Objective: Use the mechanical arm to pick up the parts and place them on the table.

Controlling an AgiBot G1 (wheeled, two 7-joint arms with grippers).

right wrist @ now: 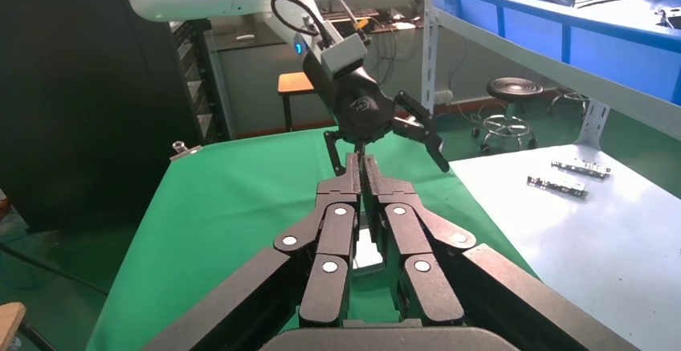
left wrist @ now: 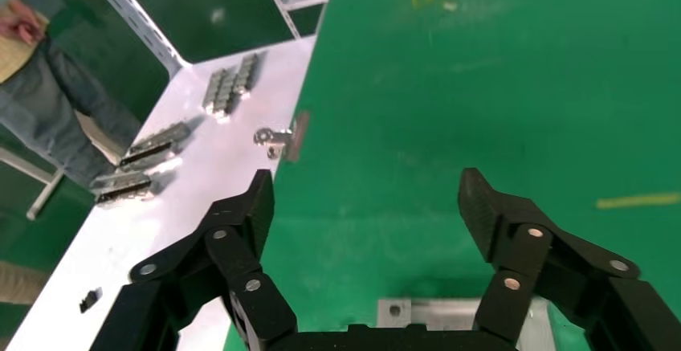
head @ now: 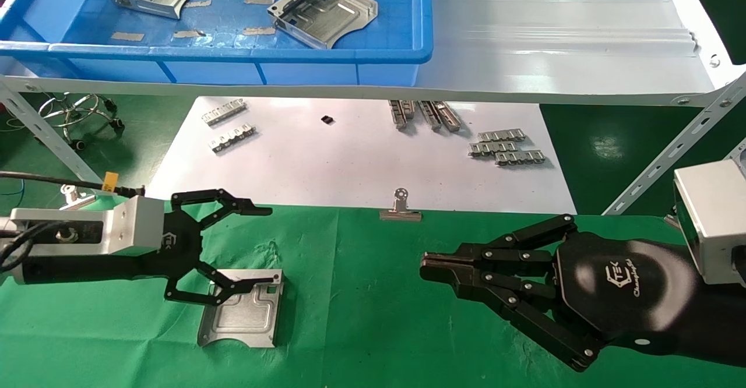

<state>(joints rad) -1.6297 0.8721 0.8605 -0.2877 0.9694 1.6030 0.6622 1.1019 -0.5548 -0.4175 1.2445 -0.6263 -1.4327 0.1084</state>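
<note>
From the head view, the bench (head: pixel 361 295) is covered in wrinkled bright green cloth. One flat silvery stamped part (head: pixel 242 309) lies on it, with raised edges and a stepped groove pressed into its face. The left gripper (head: pixel 265 245) is black and jointed, on a silver wrist block, with its fingers spread wide. The lower finger's tip overlaps the part's top edge and the upper finger is clear of it, so nothing is clamped. The right gripper (head: pixel 424 267) is held high over the cloth, well apart from the part, its glossy black fingers drawn together. Behind the cloth is a white sheet (head: pixel 349 161) scattered with small chain-like link strips (head: pixel 506 148), and a metal binder clip (head: pixel 400 208) sits at its near edge. Up on the grey ribbed shelf (head: pixel 553 32) stands a blue plastic tray (head: pixel 245 56) holding two more parts (head: pixel 323 10).

In the left wrist view, the left gripper's fingertips (left wrist: pixel 261 198) stand wide apart over bare green cloth. A corner of the part (left wrist: pixel 430 313) shows close under the palm, between the finger bases.

In the right wrist view, the right gripper's fingers (right wrist: pixel 361 178) are pressed side by side, empty. Beyond them, the left gripper (right wrist: pixel 393 138) hangs open above the cloth. The tray (right wrist: pixel 562 22) shows on the shelf at one side, with a part inside.
</note>
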